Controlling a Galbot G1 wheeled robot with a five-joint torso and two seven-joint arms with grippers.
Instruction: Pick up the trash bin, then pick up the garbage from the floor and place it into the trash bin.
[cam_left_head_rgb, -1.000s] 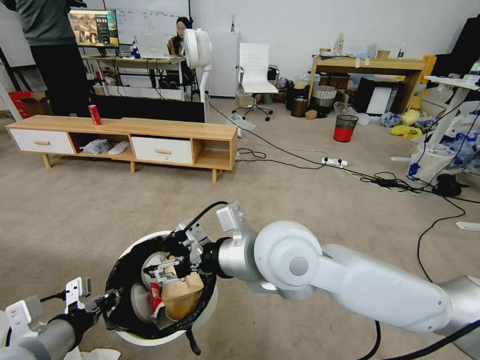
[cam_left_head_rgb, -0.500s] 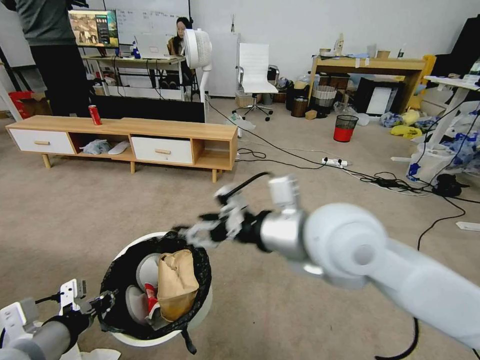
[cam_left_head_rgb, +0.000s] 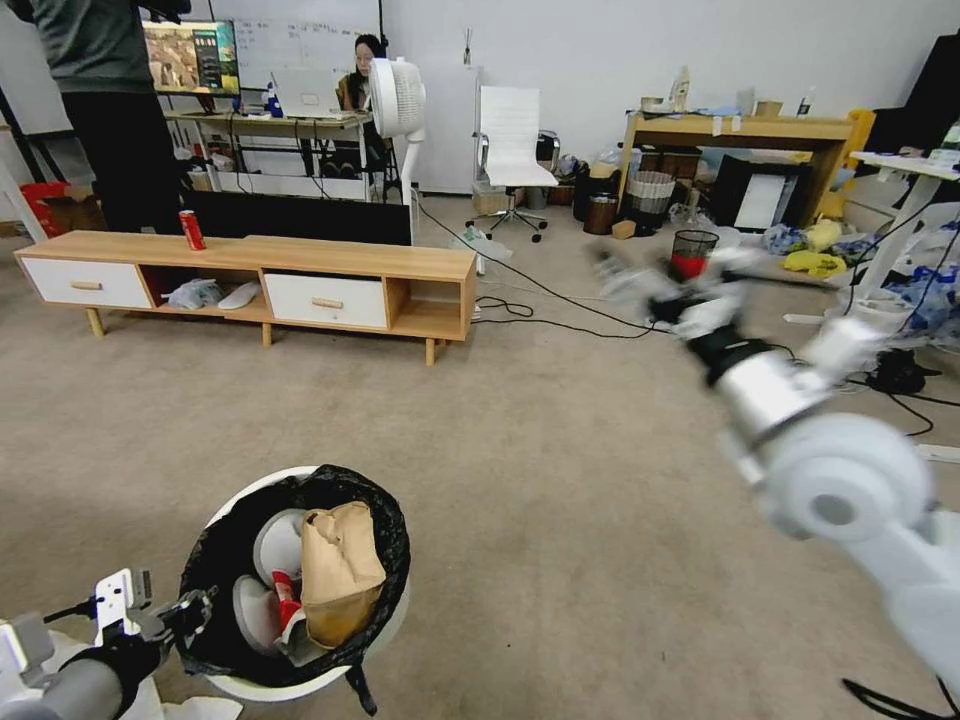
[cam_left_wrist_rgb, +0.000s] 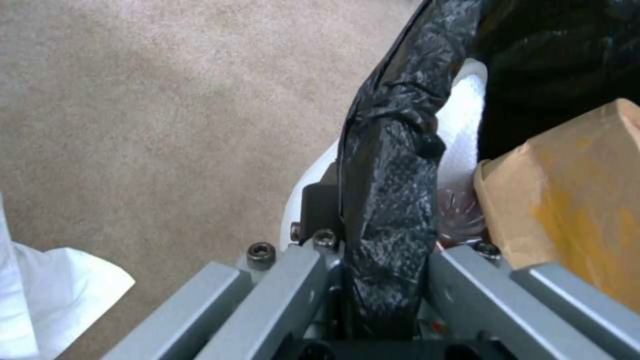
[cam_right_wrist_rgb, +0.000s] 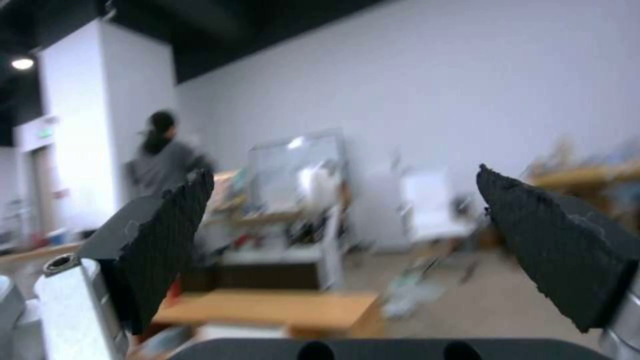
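Round white plastic trash bin (cam_left_head_rgb: 395, 615) with black liner hung at seven o'clock, crumpled brown paper bag (cam_left_head_rgb: 338, 572) inside. Left end effector (cam_left_head_rgb: 190, 608) pinched its rim. Right end effector (cam_left_head_rgb: 655, 290), at two o'clock, gaped empty. Risk: liner slipping, bin dropping.

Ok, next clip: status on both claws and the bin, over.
Left claw shut on the trash bin rim. Right claw open, empty, raised out over the floor to the right. Brown paper bag sits in the bin. Nothing in the way.
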